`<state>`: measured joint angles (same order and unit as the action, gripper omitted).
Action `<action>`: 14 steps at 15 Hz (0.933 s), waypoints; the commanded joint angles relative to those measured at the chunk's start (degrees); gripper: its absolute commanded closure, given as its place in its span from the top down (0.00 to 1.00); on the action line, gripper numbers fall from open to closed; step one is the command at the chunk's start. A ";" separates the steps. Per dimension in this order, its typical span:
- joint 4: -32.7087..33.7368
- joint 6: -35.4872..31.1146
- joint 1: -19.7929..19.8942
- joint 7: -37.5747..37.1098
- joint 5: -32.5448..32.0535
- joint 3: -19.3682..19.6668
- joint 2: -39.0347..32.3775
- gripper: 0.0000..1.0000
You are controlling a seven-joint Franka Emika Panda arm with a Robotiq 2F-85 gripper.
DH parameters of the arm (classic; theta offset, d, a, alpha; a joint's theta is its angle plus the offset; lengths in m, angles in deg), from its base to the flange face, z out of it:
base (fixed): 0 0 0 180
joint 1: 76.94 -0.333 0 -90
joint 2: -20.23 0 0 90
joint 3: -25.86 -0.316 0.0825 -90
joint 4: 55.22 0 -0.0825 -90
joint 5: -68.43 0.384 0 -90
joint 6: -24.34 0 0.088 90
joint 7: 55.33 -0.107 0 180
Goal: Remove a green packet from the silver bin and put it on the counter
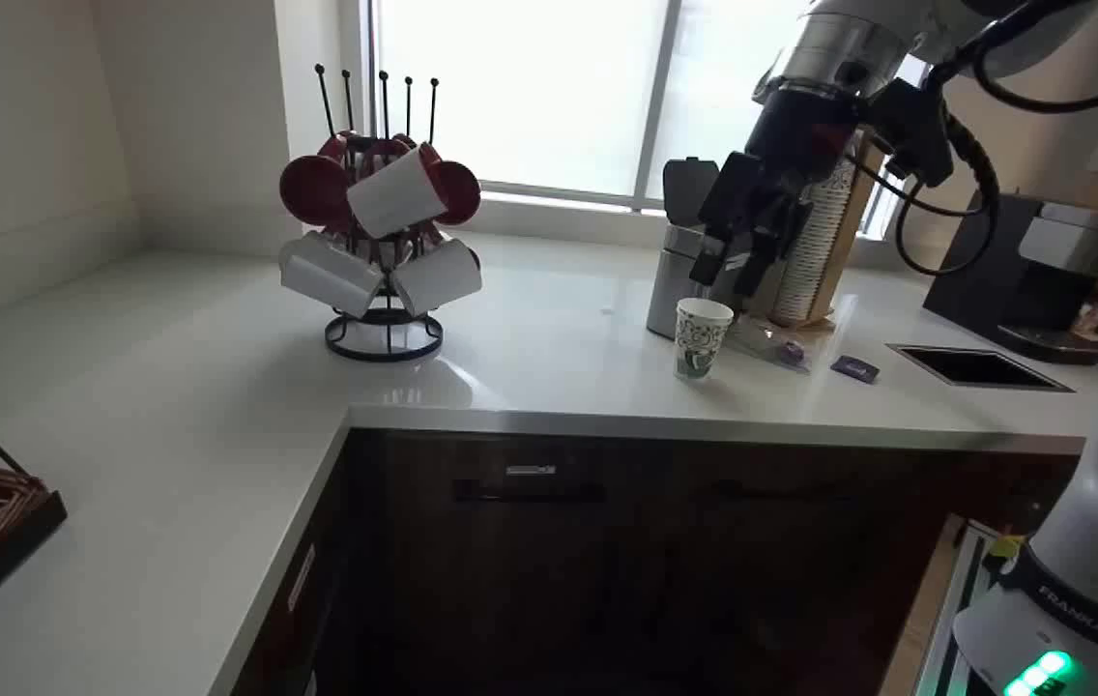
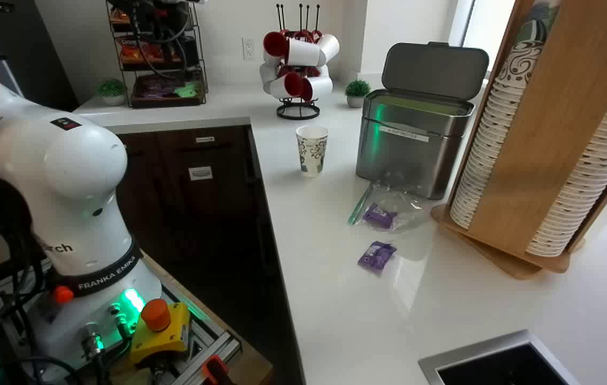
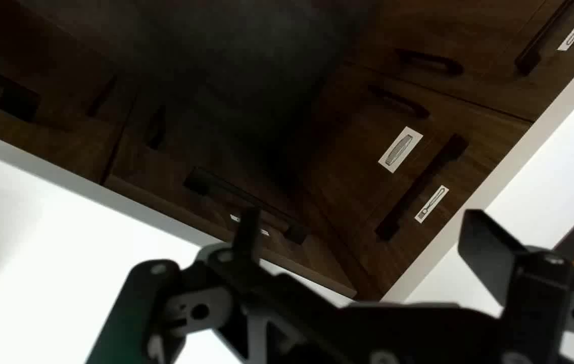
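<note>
So your gripper (image 1: 728, 274) is released, fingers (image 3: 486, 253) spread wide, and in the wrist view you get the inner corner of the L-shaped counter (image 1: 559, 338) showing right between them. Your silver bin (image 2: 405, 160) stands toward the window-side edge with its lid (image 2: 434, 69) up, just beside the wooden cup dispenser (image 2: 549, 133). As for green packets (image 2: 188, 90), you can spot what look like some in the bottom tray (image 2: 167, 102) of the snack rack (image 2: 135, 66), on the other leg of the L, past that inner corner. Can't tell if the bin has one, its inside is hidden. Your patterned paper cup (image 2: 312, 152) stands upright near the front edge. By the bin's foot there's a clear zip bag (image 2: 409, 207) with a purple packet (image 2: 380, 215) in it, plus a loose purple packet (image 2: 377, 256) near it.
</note>
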<state>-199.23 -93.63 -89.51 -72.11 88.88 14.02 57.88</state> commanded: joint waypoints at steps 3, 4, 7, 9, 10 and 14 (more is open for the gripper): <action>0.15 0.27 0.46 0.22 0.22 -0.34 0.02 1.00; 0.15 0.27 0.46 0.22 0.22 -0.34 0.02 1.00; -0.30 -4.67 6.91 -3.86 -4.35 0.15 -3.00 1.00; -0.68 -11.96 11.33 -3.13 -7.27 2.26 -6.42 1.00; -0.35 -16.30 13.48 -3.08 -8.37 3.43 -8.88 1.00; 4.24 -33.78 19.86 -6.81 -11.95 5.60 -20.64 1.00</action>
<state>-199.43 -118.28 -72.99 -74.58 79.89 19.30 46.05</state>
